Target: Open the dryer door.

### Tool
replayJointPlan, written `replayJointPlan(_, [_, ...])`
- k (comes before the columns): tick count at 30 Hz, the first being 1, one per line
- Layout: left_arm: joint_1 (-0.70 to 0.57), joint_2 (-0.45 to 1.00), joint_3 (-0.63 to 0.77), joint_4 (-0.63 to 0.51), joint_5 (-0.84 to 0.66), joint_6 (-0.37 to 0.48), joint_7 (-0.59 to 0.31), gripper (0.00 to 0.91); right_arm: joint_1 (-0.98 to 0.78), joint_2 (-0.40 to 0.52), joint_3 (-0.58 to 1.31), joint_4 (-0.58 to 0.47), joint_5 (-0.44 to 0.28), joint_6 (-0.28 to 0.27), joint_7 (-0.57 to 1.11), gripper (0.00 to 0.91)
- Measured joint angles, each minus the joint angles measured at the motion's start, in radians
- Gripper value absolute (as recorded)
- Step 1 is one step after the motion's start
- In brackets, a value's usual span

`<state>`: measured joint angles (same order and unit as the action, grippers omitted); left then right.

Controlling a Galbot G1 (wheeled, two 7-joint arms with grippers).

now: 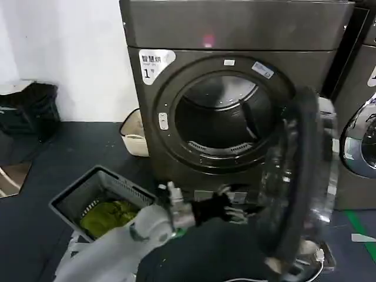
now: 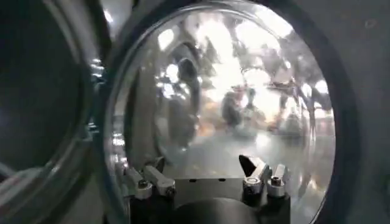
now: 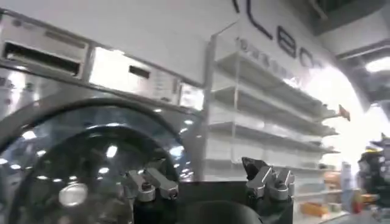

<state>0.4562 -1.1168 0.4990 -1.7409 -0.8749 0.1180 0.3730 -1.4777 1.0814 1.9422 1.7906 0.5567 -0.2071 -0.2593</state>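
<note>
Dryer door (image 1: 305, 182) stands swung well out from the dryer (image 1: 235, 88), hinged on the machine's right side, its dark inner face turned toward the drum opening (image 1: 220, 123), which is fully exposed. Judged: the opening step is in its closing stage, with the door past halfway.

Left tool (image 1: 238, 210) is extended low in front of the machine, just inside the door's inner face. In the left wrist view the left tool (image 2: 207, 176) faces the door glass (image 2: 231, 97) directly; its fingers (image 2: 149, 181) stand wide apart with nothing between them. Contact with the glass cannot be confirmed.

Right tool (image 3: 207, 182) looks toward the neighbouring machine's porthole (image 3: 79, 164) and shelving (image 3: 262, 109) beyond; fingers spread wide, empty (idle, by appearance).

A basket (image 1: 97, 200) holding green cloth sits on the floor beside the left arm.

Next move, as judged: push the door farther outward from the inner side, then draw the left tool clear without snagging the rim.
</note>
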Motion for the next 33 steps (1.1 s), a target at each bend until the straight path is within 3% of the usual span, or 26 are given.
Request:
replayJointPlan(13, [-0.19, -0.243, 0.138, 0.194, 0.027, -0.084, -0.023, 0.907, -0.079, -0.005, 0.103, -0.008, -0.005, 0.004, -0.023, 0.907])
replayJointPlan(27, [-0.253, -0.465, 0.175, 0.4, 0.068, -0.108, -0.101, 0.907, -0.106, -0.016, 0.193, -0.02, -0.011, -0.017, 0.011, 0.907])
replayJointPlan(33, [-0.264, -0.492, 0.166, 0.476, 0.088, -0.123, -0.125, 0.907, -0.119, -0.02, 0.237, -0.032, -0.027, -0.045, 0.035, 0.907])
